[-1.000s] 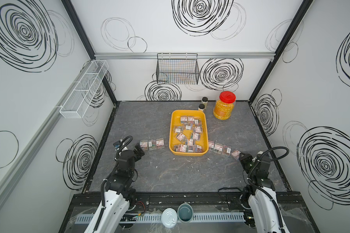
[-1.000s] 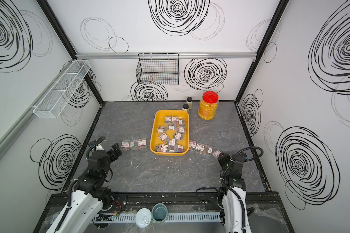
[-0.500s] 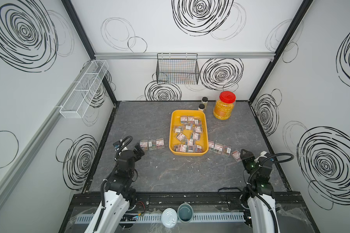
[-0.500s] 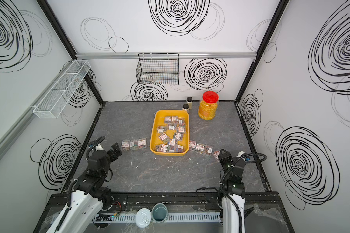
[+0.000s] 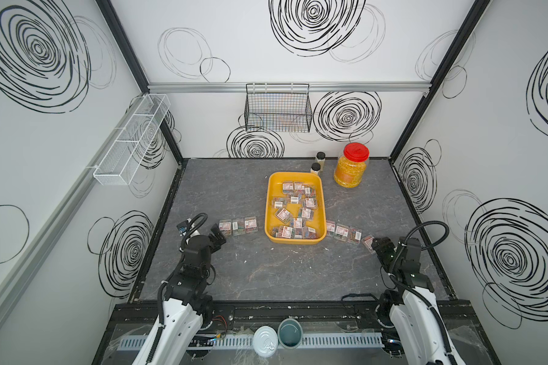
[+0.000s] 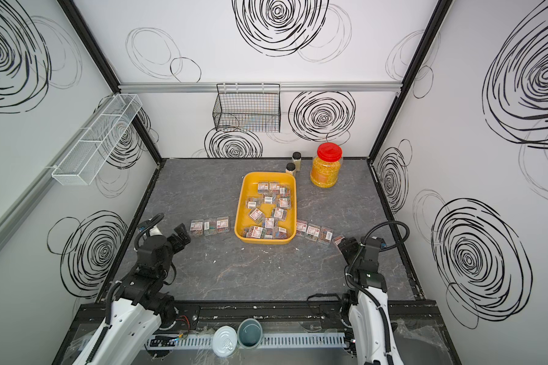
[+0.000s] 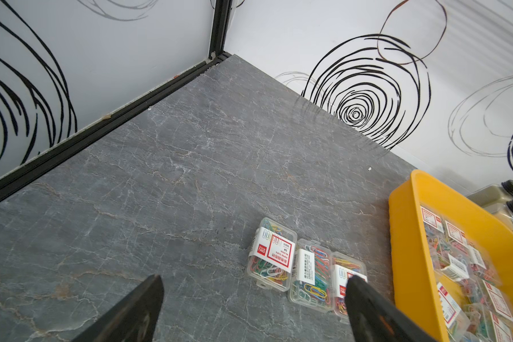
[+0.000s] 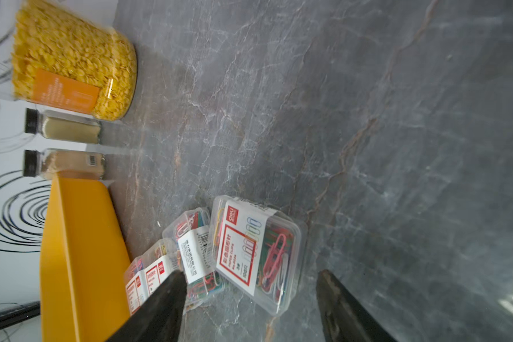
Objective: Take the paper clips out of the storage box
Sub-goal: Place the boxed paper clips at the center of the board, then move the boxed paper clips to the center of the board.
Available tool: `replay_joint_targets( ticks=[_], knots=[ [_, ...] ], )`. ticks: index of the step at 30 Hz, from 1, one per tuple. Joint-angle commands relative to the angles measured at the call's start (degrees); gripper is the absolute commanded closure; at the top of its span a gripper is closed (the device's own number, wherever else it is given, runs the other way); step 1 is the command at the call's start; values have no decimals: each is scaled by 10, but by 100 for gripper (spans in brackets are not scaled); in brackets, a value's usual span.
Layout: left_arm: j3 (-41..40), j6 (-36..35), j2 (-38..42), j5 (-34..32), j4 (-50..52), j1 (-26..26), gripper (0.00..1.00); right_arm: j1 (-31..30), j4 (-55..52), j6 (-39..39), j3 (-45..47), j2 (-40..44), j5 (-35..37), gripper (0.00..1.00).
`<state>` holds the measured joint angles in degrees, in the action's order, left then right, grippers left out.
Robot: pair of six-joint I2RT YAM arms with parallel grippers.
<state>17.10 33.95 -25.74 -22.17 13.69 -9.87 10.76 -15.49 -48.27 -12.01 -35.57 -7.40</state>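
- Black right gripper (image 8: 251, 277): jaws apart, clamping nothing; one case of paper clips (image 8: 258, 251) lies flat on the table (image 8: 397, 148) just ahead, seemingly set down (contact unclear).
- Idle left gripper (image 7: 253, 279): jaws wide, empty, beside a row of three cases on its own side.
- Yellow storage box (image 5: 295, 240): mid-table, many cases inside, yet to come out; flanking rows likely keep removed stock within each arm's reach.

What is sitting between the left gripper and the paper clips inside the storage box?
Three paper clip cases lie in a row on the table between the left gripper and the storage box. Beyond them, the box's low wall borders the paper clips inside.
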Motion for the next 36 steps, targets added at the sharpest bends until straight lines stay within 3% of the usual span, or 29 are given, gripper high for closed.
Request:
replay_joint_targets(
  ticks=[1, 20, 36],
  knots=[
    [-4, 8, 8, -12, 1, -3, 1, -3, 22, 17, -2, -23, -9, 23],
    [-5, 9, 10, -13, 1, -3, 1, -43, 239, -34, 50, -132, -75, 17],
    [-4, 9, 10, -14, 2, -3, 1, -71, 210, -13, 29, -106, -50, 15]
  ],
)
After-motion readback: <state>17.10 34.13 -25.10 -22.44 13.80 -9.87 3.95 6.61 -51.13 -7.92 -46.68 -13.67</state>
